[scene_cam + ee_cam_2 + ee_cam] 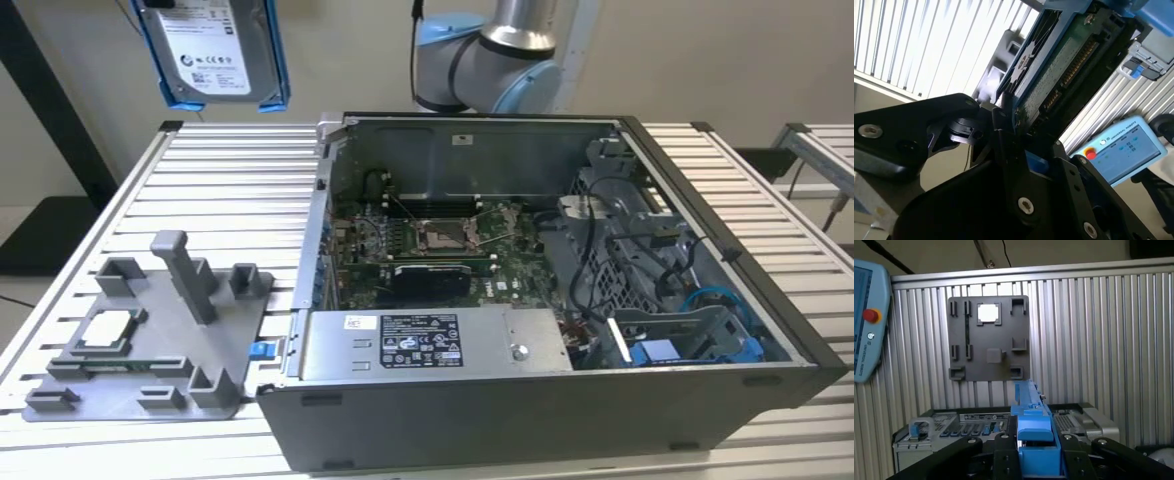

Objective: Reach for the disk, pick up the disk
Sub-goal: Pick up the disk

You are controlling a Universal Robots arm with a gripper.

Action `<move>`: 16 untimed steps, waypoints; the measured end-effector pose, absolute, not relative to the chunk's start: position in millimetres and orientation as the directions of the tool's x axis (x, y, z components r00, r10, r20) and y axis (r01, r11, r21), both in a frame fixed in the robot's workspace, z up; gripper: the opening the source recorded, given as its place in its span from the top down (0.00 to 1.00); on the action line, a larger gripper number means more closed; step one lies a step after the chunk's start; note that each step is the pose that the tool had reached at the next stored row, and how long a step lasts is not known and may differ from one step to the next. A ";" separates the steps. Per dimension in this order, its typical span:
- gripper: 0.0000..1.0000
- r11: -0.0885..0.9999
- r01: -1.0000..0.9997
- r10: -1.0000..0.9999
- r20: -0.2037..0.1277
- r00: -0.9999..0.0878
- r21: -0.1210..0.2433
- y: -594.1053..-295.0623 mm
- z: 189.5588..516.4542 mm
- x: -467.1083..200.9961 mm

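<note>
The disk [214,50], a silver drive with a white label in a bright blue carrier, hangs upright high above the table's far corner at the exterior view's left. In the first wrist view I see the carrier's blue edge [1035,437] clamped between the black fingers [1003,450] of my gripper [1036,452]. The second wrist view shows the disk's green circuit-board underside [1064,65] rising out of the gripper [1021,135]. The gripper is shut on the disk, which touches nothing else.
An open computer case [454,440] takes up the middle of the slatted aluminium table [200,180]. A grey fixture plate [160,340] holding a small white chip [107,330] lies at the exterior view's left. The arm's base [487,60] stands behind the case. A teach pendant [866,325] lies beside the table.
</note>
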State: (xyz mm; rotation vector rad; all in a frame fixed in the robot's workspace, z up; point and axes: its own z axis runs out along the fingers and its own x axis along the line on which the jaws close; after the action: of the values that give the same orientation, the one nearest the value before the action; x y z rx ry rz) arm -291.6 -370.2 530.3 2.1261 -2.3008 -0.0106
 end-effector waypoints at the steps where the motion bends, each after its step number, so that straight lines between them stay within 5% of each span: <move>1: 1.00 0.079 -0.997 -0.997 0.002 -0.079 0.011 -370.2 529.3 -287.8; 16: 1.00 0.079 -0.997 -0.997 0.002 -0.079 0.011 -369.9 513.8 -221.9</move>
State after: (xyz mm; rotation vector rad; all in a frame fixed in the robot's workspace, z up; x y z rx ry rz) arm -221.9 -369.9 513.8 2.1262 -2.3010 -0.0104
